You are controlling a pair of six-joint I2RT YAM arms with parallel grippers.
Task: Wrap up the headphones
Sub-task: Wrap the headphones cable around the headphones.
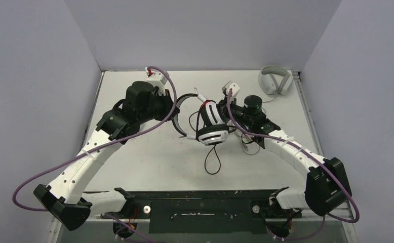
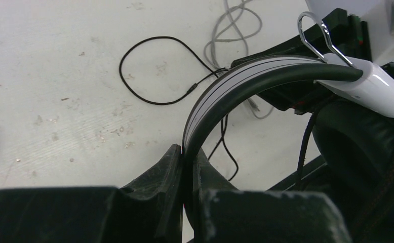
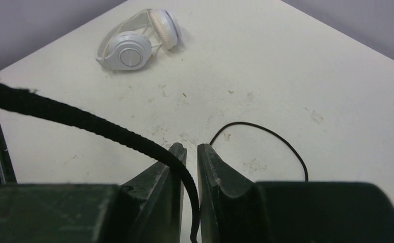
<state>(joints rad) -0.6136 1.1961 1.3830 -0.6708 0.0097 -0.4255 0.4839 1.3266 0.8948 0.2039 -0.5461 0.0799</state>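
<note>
The left pincer point(image 2: 187, 152) was clamped on the headband of the black-and-white headset point(image 1: 212, 132), which hung between both pincers. The right pincer point(image 3: 190, 152) had the black cable point(image 3: 83, 119) threaded between barely parted jaws; whether it pinched, I couldn't tell. Winding seemed in hand; next, the slack wanted looping round the headband.

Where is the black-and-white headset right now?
In the overhead view the black-and-white headset is over the middle of the table; the left gripper is clamped on its headband, and its black cable passes through the right gripper.
</note>
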